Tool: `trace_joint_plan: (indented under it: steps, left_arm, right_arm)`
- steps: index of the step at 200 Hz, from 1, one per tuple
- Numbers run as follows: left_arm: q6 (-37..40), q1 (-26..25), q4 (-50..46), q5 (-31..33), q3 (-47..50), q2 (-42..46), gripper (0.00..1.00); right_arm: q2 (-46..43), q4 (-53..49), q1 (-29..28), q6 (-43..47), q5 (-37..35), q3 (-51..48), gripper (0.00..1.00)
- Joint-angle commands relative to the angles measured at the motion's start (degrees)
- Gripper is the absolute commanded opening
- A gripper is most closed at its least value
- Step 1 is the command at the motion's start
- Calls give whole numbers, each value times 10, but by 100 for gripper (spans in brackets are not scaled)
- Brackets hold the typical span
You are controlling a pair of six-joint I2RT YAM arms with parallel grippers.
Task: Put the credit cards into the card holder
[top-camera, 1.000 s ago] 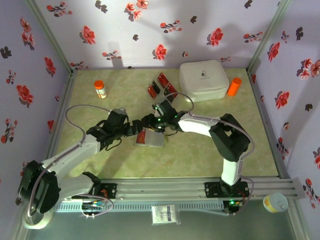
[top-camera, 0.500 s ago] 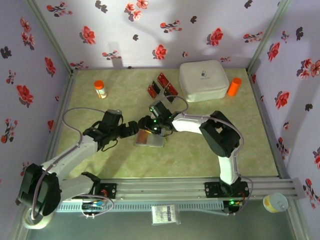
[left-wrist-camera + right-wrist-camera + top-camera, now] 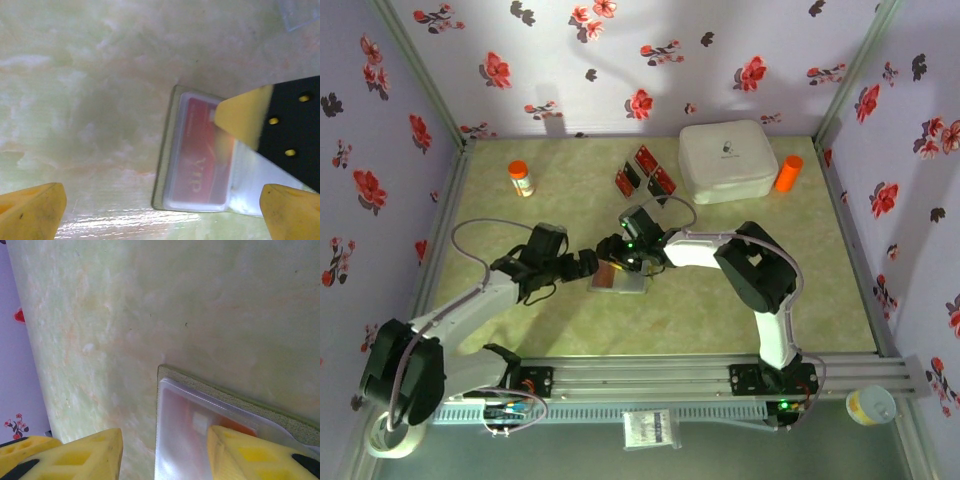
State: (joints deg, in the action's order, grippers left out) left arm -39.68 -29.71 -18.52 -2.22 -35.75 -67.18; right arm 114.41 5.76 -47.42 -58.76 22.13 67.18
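Note:
The olive-green card holder (image 3: 632, 285) lies open and flat on the table, just ahead of both arms. One red credit card (image 3: 202, 155) sits under its clear pocket, gold lettering showing. My left gripper (image 3: 162, 215) is open wide, low over the holder's left edge (image 3: 588, 266), with nothing between its fingers. My right gripper (image 3: 165, 455) stands open over the holder (image 3: 225, 390). One of its yellow fingertips (image 3: 245, 117) rests on the pocket over the card (image 3: 186, 432); the other hangs over bare table. Three more red credit cards (image 3: 646, 160) lie at the back.
A big white rounded box (image 3: 727, 160) stands at the back right with an orange cylinder (image 3: 788, 173) beside it. A small orange-capped bottle (image 3: 521, 178) stands at the back left. Flowered walls close three sides.
My right arm has lowered and its gripper has come down onto the holder. The left gripper has come down slightly, staying open.

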Motion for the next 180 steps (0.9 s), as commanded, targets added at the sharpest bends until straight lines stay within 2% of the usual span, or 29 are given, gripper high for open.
trace_joint_plan:
  steps: [1,68,154,180]
  left_arm:
    - [13,2,16,-8,18,-14,100]
    - [12,-15,63,8,40,-52,100]
    - [43,-52,35,87,11,-122,100]
    - [39,-56,30,93,14,-132,100]
  right_arm:
    - [12,-17,-3,5,3,8,49]
    - [1,-33,1,17,8,11,49]
    - [2,-8,1,1,12,9,49]
    - [-9,-17,5,4,16,21,49]
